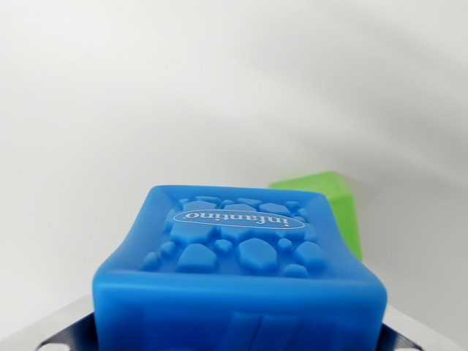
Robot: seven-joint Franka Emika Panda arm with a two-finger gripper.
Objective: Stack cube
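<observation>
Progress is judged to be about midway: a blue cube [241,278] is seen very close below the wrist camera, filling the lower middle of the wrist view, and it appears to be carried by the tool [238,340]; only metal parts of the tool are seen at the bottom corners of the view, on either side of the cube, so a clamp on the blue cube is inferred from its place between them rather than seen at the pads; the fingertips themselves are hidden. A pebbled top face with an oval raised label is turned toward the camera; the cube's side walls are seen to bow inward, which suggests a soft body that is being squeezed.

A green cube [333,201] is seen beyond the blue one, ahead of the tool and toward the wrist view's right, partly hidden behind it; whether the two are touching cannot be told. The stack is not yet made; what is left is judged to be alignment over the green cube, lowering and release.

The white surface [110,110] ahead and to both sides is seen without other things; no border of it is in view.
</observation>
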